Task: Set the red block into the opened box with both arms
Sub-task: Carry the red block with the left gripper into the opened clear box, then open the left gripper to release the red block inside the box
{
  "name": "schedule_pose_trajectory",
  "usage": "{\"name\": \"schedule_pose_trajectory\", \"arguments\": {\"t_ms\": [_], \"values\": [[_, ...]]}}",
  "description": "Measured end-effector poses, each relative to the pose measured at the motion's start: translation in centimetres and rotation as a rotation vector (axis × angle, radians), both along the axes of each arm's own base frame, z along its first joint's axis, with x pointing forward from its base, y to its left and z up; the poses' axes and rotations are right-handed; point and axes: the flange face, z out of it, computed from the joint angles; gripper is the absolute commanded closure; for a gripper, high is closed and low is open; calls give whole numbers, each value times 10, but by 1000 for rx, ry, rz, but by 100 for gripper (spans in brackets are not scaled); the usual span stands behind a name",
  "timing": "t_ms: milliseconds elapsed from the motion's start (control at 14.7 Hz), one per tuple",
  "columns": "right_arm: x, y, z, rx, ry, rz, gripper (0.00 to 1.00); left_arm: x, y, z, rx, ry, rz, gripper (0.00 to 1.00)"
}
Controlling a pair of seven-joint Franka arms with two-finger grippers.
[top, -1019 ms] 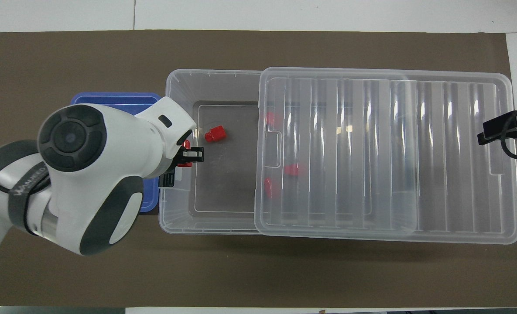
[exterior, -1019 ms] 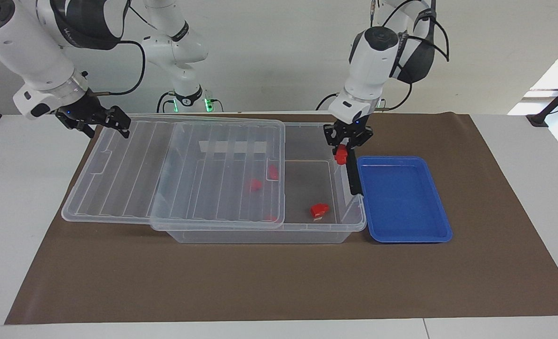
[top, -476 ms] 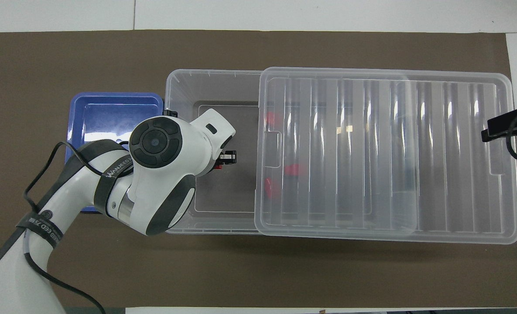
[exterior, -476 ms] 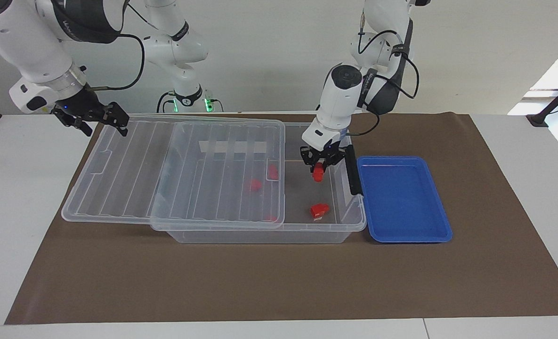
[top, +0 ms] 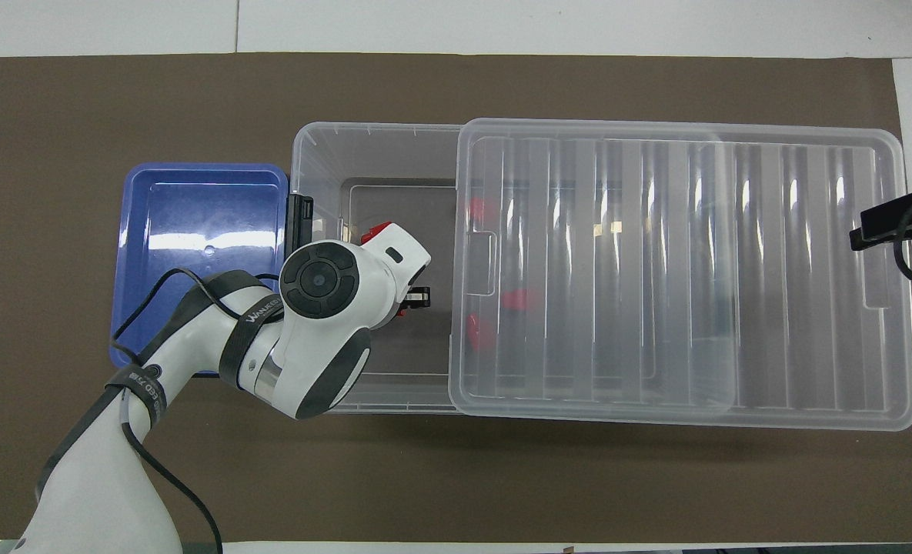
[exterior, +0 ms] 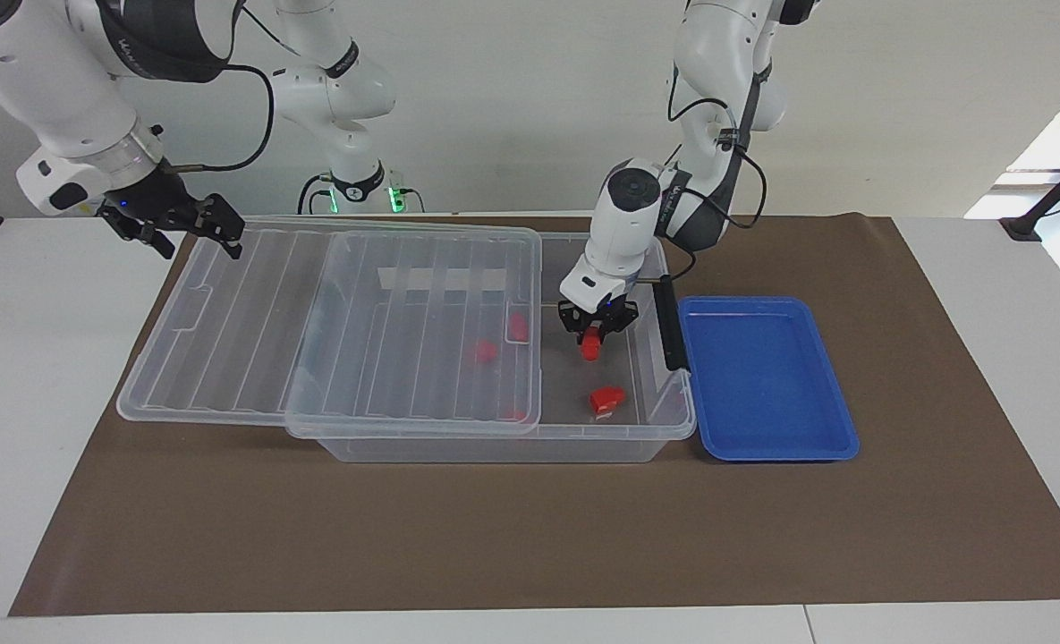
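Covering most of the white worktop (exterior: 986,358) is a brown mat (exterior: 530,537), and on it stands the box (exterior: 664,429), clear plastic. Its ribbed lid (exterior: 252,313) is slid toward the right arm's end, so only the part toward the left arm's end is uncovered. Just beside the box at that end lies a blue tray (exterior: 767,380), next to the black clip handle (exterior: 669,326). The left pincer (exterior: 592,335) hangs inside the uncovered part, closed on the red block (exterior: 590,344). Another red block (exterior: 606,399) lies on the box floor farther from the robots; under the lid more red pieces (exterior: 485,351) show, perhaps three. The right pincer (exterior: 191,228), open, holds nothing over the lid's edge.
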Motion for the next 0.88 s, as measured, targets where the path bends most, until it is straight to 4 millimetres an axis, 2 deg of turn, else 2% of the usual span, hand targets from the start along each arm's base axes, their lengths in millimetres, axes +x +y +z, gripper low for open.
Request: {"name": "schedule_pose_trajectory", "arguments": {"t_ms": [68,272,408,612,748,883], "values": [[0,0,0,0,0,0,0,0,1,-2,3,3,2,1],[0,0,0,0,0,0,0,2,4,0,1,-1,8,0],[0,0,0,0,0,0,0,3,5,13,-7,-16,13,0],[0,0,0,0,0,0,0,1,15,58,-17,-40,24,0],[0,0,0,0,0,0,0,-6,23,99,-17,-48,27,0],[0,0,0,0,0,0,0,-11,43,144,-15,-54,49,0]]}}
